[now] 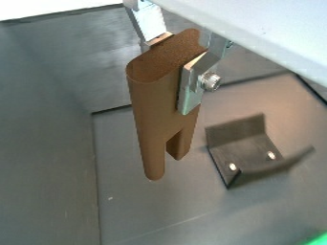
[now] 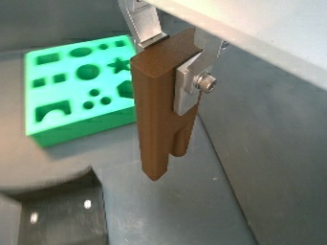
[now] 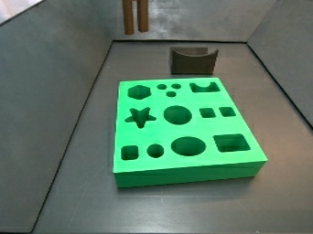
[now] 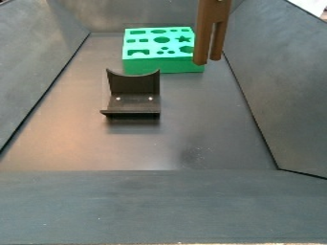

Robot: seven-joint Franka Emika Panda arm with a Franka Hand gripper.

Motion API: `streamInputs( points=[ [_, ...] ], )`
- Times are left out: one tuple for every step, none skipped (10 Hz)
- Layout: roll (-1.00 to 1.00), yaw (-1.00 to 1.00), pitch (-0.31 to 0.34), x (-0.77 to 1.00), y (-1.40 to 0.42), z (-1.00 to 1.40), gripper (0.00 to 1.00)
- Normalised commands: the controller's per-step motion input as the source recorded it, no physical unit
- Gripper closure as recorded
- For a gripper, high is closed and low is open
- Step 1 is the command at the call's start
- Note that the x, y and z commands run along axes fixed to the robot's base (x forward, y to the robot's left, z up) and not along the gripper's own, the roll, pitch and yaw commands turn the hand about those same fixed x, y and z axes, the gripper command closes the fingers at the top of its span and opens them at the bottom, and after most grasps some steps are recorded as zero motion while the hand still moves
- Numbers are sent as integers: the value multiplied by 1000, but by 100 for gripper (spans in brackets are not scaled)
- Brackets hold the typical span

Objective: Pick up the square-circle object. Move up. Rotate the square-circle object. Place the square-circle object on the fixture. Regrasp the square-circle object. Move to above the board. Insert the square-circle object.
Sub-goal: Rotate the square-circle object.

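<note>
hanging high above the floor, prongs down: square-circle object (image 1: 163, 110), clamped at its upper end by the gripper (image 1: 179, 59); fixture (image 4: 130, 94) on the floor below; board (image 3: 184, 131) apparently well apart beyond it

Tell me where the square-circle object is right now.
The square-circle object hangs prongs-down in the hand, in the air off the floor, above and apart from the fixture and the board.

I see the square-circle object (image 4: 211, 31) hanging prongs-down above the floor, right of the fixture (image 4: 130, 94), overlapping the board (image 4: 156, 47) behind.
</note>
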Motion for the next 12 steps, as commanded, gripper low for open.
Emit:
streamInputs(
  points=[
    [-20, 1000, -10, -8, -1, 4, 100],
    [-23, 1000, -12, -7, 2, 5, 100],
    [-26, 1000, -14, -6, 2, 6, 100],
    [-30, 1000, -16, -5, 2, 7, 100],
    [-33, 1000, -18, -5, 2, 7, 100],
    [-44, 1000, -24, -5, 2, 7, 100],
    [-52, 1000, -28, -5, 2, 7, 100],
    [-55, 658, -30, -5, 2, 7, 100],
    [-55, 452, -30, -5, 2, 7, 100],
    [-55, 295, -30, -5, 2, 7, 100],
    [-37, 1000, -20, 0, 0, 0, 100],
    [-38, 1000, -21, 0, -1, 0, 100]
  ],
)
